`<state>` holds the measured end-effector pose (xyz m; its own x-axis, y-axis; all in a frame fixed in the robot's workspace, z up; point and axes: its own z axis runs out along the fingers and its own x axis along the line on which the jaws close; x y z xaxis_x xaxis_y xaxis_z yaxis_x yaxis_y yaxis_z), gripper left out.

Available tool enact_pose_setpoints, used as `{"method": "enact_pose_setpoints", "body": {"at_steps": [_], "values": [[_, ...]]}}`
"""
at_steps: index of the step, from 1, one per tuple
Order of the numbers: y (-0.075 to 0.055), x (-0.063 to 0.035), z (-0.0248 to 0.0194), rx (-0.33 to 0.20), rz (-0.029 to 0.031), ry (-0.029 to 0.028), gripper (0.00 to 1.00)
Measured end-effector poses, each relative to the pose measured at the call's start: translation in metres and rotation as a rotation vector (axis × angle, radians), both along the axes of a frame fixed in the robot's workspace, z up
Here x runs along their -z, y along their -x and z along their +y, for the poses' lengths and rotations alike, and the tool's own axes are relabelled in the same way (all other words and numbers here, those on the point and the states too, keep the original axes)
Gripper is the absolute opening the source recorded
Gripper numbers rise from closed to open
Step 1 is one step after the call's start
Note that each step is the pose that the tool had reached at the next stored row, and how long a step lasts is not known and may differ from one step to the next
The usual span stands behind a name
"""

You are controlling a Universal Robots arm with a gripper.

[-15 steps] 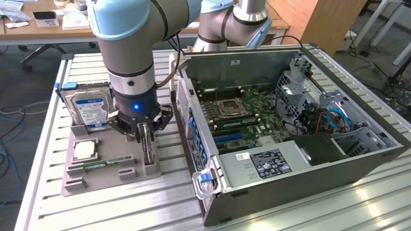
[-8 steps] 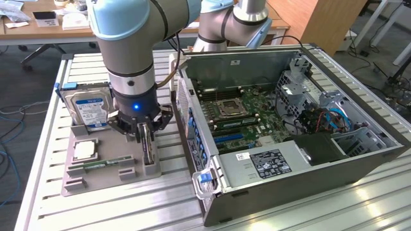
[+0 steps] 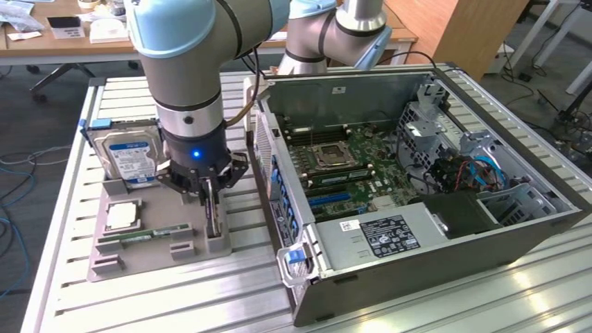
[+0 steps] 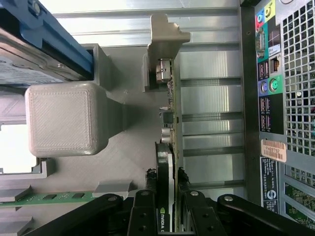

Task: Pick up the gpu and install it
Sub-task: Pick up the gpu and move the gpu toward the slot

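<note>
1. Gripper (image 3: pixel 211 198) (image 4: pixel 166 174): we record it at the end of the arm (image 3: pixel 194 83), pointing straight down over the grey holder tray (image 3: pixel 138 262). Its jaws are closed against the two faces of the gpu (image 3: pixel 216 225) (image 4: pixel 171 113).
2. The gpu: we list it as standing on edge in its slotted supports, at the tray edge towards the exterior view's right. In the wrist view, its silver bracket end rests against a grey post (image 4: pixel 165 37).
3. Hard drive (image 3: pixel 129 156): silver with a blue-white label. It is upright at the tray's far end, towards the exterior view's left.
4. Processor chip (image 3: pixel 122 216): it lies flat in a tray recess, just nearer the camera than the drive.
5. Memory stick (image 3: pixel 148 237): narrow and green. It stands on its long edge in slotted supports, near the chip.
6. Table (image 3: pixel 93 305): ribbed metal. It bears the tray and the case.
7. Computer case (image 3: pixel 518 229): it lies on its side with the panel off, at the exterior view's right, just beside the tray.
8. Motherboard (image 3: pixel 347 166): green, and visible inside the case.
9. Power supply (image 3: pixel 384 236): grey and labelled. It sits at the case's near end.
</note>
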<state>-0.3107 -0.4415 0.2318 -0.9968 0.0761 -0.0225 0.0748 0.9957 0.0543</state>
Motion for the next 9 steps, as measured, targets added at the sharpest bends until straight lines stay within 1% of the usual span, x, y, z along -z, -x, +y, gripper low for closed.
{"method": "enact_pose_setpoints", "body": {"at_steps": [6,8,9], "values": [[0.0,0.0,0.0,-0.001,0.0,0.0,0.27],[-0.0005,0.0,0.0,-0.02,-0.0001,-0.0007,0.27],[-0.0006,-0.0001,0.0,-0.02,-0.0002,-0.0008,0.27]]}}
